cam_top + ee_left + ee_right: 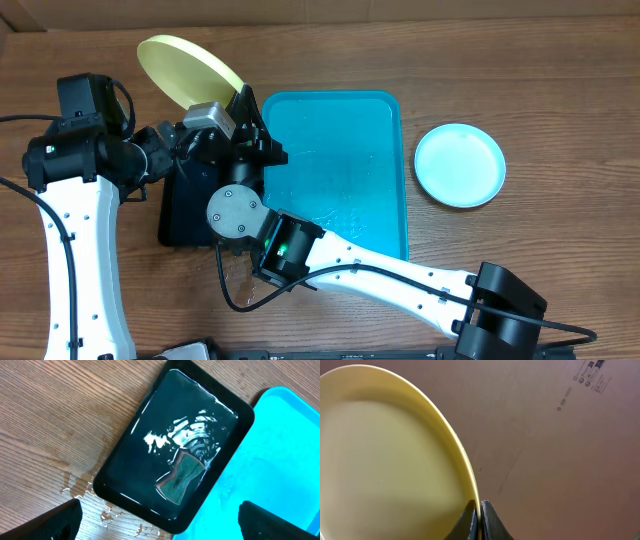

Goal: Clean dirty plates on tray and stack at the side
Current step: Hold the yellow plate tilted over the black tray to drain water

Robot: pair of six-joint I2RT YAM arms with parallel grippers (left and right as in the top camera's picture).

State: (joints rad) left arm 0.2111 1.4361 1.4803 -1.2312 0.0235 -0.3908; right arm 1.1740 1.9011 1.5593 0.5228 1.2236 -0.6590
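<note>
Rim grip on a lifted plate. The yellow-green plate [385, 460] hangs tilted in the air. Its edge is pinched between the closed fingers of the right pincer [480, 516], and its disc rises away from the fingertips. The left pincer [160, 510] stands wide open with nothing in it. Below it and just ahead of its gap, a sponge [180, 477] lies in the wet, glinting black tray [125, 450]. The turquoise tray [335, 170] lies just outside one of its fingers and bears no plate where it shows. The light-blue plate [460, 165] rests on the table [560, 90], on the far side of that tray and well apart from both pincers.

The step in hand appears to be fetching the sponge to scrub the held plate. To do it well, the open pincer should come straight down over the sponge's narrow waist and close fully before lifting. The scrubbing should then be light and kept near the gripped edge, because a thin rim hold lets the disc pivot.

The right wrist view alone shows the rim seated between the fingers. The left wrist view alone shows the sponge, the ripples and the spilt water [85, 492], which the arms cover from overhead. Only the overhead view shows the light-blue plate. A third plate appears in no view.
</note>
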